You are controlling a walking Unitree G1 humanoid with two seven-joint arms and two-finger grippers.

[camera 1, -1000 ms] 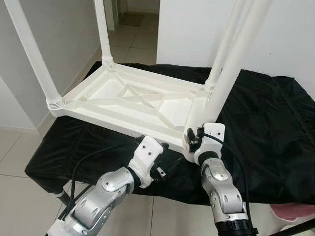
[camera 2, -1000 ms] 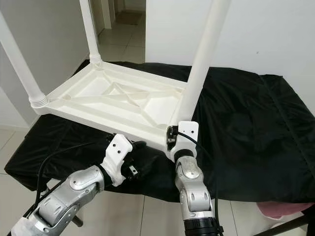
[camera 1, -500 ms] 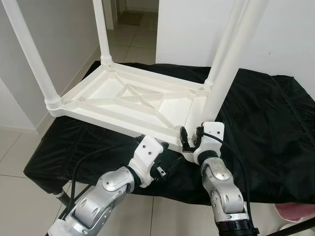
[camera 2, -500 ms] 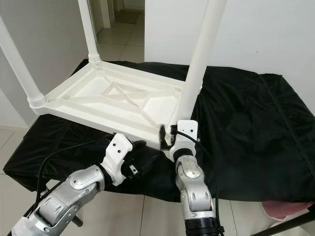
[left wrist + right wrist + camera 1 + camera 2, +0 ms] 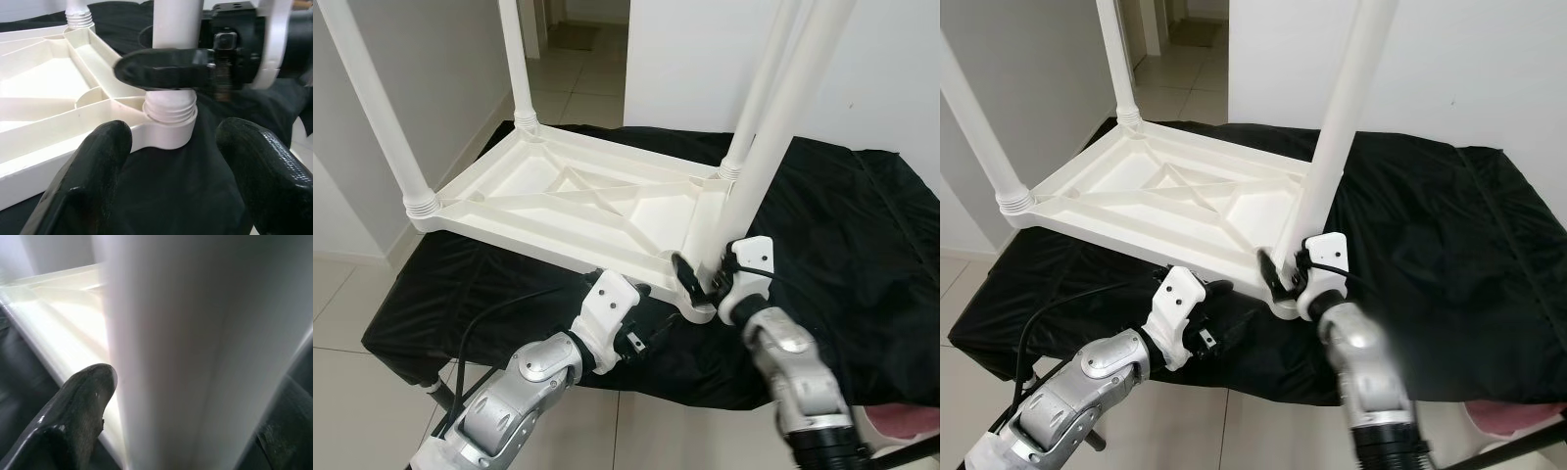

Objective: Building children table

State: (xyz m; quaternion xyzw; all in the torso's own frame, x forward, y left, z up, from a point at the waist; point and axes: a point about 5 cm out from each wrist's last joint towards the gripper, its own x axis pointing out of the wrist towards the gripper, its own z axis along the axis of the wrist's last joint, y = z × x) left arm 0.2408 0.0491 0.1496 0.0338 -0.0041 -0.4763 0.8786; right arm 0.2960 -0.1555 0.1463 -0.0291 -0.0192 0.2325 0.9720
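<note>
On black cloth [image 5: 862, 245], right tool [image 5: 705, 279] is open around smooth (threaded) leg [image 5: 773, 127].

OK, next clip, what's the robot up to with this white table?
A white plastic table lies upside down on a black cloth, with its legs pointing up. The right gripper is open around the base of the near leg, just above the threaded socket at the table's corner, apparently to screw or seat it. The left gripper hovers open just in front of that same corner, touching nothing. The other legs look already fitted.
</note>
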